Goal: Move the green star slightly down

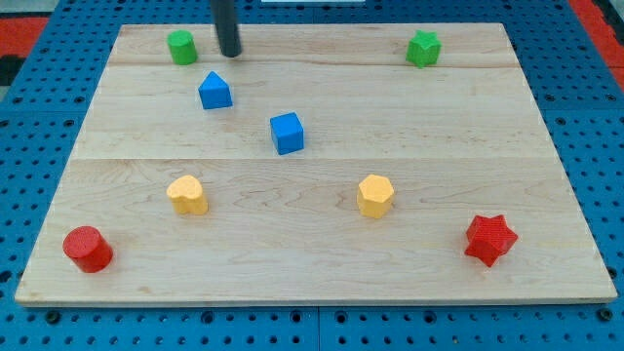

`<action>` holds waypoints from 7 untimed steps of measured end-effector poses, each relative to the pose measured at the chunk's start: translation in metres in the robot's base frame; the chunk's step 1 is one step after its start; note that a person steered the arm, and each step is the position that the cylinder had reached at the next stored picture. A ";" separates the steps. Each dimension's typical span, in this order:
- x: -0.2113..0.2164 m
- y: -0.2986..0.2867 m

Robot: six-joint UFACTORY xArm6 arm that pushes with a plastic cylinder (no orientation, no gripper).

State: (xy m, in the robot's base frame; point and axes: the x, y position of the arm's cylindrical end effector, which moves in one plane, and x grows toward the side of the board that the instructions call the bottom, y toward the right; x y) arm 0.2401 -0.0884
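A pale wooden board (322, 244) lies on blue pegboard, coloured blocks scattered across it. My tip (230, 54), a bare rod holding nothing, stands near the view's top left, just right of the green cylinder (180, 47). The green star (423, 48) sits well apart to the right at about the same height, so the tip likely must get above it.

A lab bench is showing here: a wooden table (322, 244) is sitting on a blue pegboard (585, 107) with regular holes.
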 end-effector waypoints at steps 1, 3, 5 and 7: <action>-0.037 0.089; -0.039 0.203; -0.043 0.290; 0.010 0.282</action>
State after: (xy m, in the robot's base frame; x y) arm 0.2503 0.1941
